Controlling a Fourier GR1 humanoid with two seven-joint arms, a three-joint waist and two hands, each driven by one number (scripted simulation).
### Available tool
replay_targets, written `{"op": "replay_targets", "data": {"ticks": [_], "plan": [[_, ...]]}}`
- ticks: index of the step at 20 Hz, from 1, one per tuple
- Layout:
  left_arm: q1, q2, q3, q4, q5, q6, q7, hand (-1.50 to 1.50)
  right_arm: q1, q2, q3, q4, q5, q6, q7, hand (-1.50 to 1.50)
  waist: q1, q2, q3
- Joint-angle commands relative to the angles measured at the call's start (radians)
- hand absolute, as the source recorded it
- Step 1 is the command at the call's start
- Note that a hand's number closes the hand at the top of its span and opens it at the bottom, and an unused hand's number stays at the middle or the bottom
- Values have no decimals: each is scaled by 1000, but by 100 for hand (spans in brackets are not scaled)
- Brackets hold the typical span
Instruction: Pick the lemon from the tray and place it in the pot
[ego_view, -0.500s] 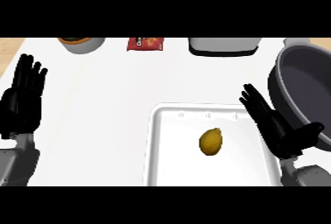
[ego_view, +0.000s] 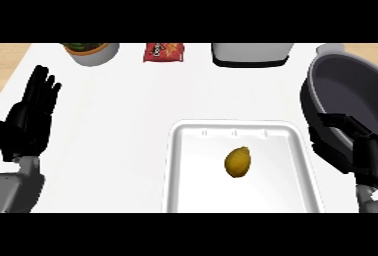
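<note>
On the tray (ego_view: 310, 165) the lemon (ego_view: 238, 161) lies ungrasped, so pickup and transfer to the pot (ego_view: 347, 95) remain; left hand (ego_view: 33, 117) fingers straight, right hand (ego_view: 347, 142) fingers relaxed, empty.

Black left hand (ego_view: 31, 122), black right hand (ego_view: 353, 145), jointed fingers, grey cylindrical forearms

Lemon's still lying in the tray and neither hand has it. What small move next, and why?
Probably swing the right hand left over the tray toward the lemon: that hand sits by the pot, nearer the fruit, and holds nothing.
</note>
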Motion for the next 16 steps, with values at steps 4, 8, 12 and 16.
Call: {"op": "replay_targets", "data": {"ticks": [4, 8, 12, 16], "plan": [[24, -8, -29, -98, -19, 16, 99, 0, 176, 151, -5, -94, 125, -235, -265, -150, 8, -6, 4], [-7, -33, -36, -70, -36, 3, 129, 0, 251, 84, 38, -283, 209, -221, -176, -150, 7, -5, 3], [9, -45, -35, -59, -71, 21, 72, 0, 249, -63, 116, -424, 286, -115, 145, -150, 11, -5, 1], [-19, -35, -28, -38, -39, -22, 86, 0, 187, -180, 187, -425, 330, 41, 378, -150, 24, 1, -2]]}}
